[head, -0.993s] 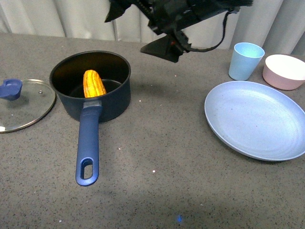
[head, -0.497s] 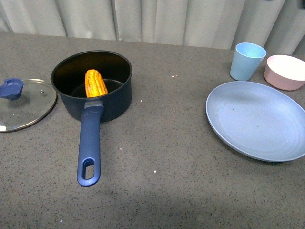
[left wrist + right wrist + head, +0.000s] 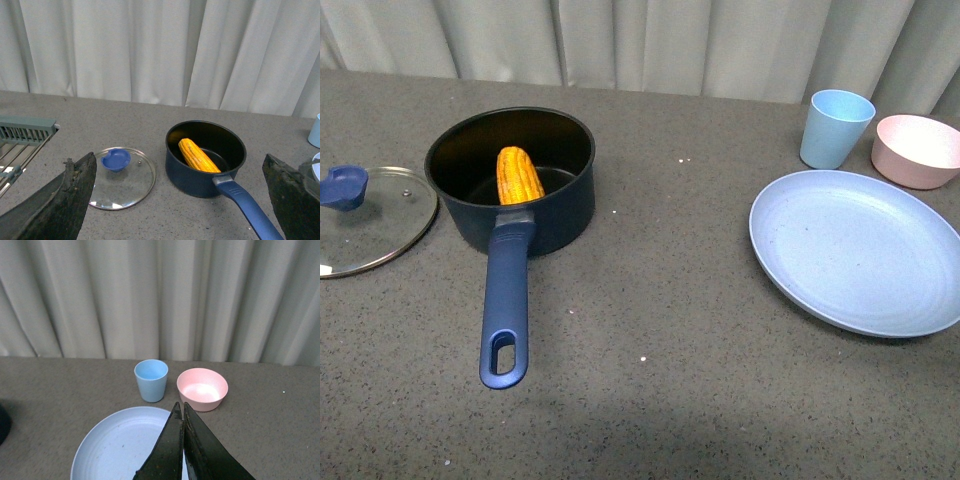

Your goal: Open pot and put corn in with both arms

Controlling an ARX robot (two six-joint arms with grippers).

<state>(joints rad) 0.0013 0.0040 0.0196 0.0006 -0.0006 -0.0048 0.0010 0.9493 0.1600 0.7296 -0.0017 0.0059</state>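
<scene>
Pot [image 3: 515,180], dark navy, lidless, stood toward the worktop's [image 3: 650,340] far left, its long handle running toward the near edge. Corn [image 3: 518,176], one cob, leaned inside against the near wall above the handle root.

Item, far left: glass lid [image 3: 368,220] with blue knob, flat on the worktop just beside the pot; in the left wrist view a grey wire rack [image 3: 22,135] lay beyond it.

Item, left gripper [image 3: 182,200]: fingers [image 3: 60,205] spread wide, holding nothing, raised above the worktop and facing pot and lid.

Item, right gripper [image 3: 183,450]: fingers pressed together, nothing between them, drawn back and facing the blue plate [image 3: 855,250] at the right edge.

Item, far right corner: blue cup [image 3: 835,128] and pink bowl [image 3: 918,150], side by side.

No readable writing or brand was visible on any piece.
</scene>
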